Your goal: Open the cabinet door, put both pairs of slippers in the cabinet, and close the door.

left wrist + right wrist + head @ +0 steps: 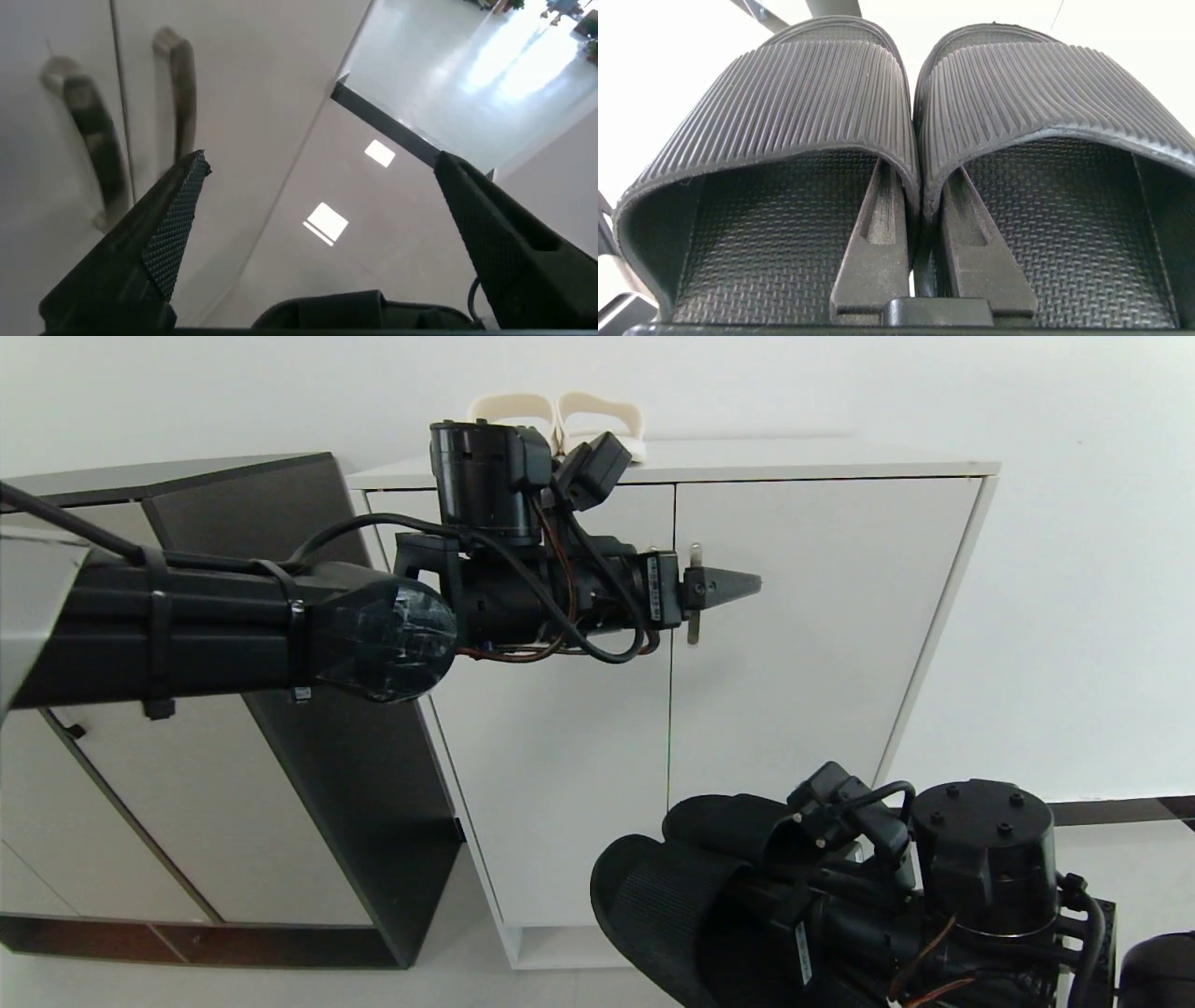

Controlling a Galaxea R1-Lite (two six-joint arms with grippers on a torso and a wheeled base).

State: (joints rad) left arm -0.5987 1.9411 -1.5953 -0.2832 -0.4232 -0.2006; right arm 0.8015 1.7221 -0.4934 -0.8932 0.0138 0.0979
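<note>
Closely, right end effector [921, 177] pinches slippers [813, 103] (black).

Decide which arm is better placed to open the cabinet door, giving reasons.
Left. The left gripper is open and empty right at the door handle, while the right gripper is shut on the black slippers, lower down.

I see dark-sided unit [373, 784] at left, pale door fronts [187, 821] w/ diagonal seam, dark plinth [187, 941] along btm. White wall [1074, 616] behind & to right. Glossy pale floor [402, 233], two bright light reflections [327, 222]. Dark skirting strip [1120, 810] at wall foot.
</note>
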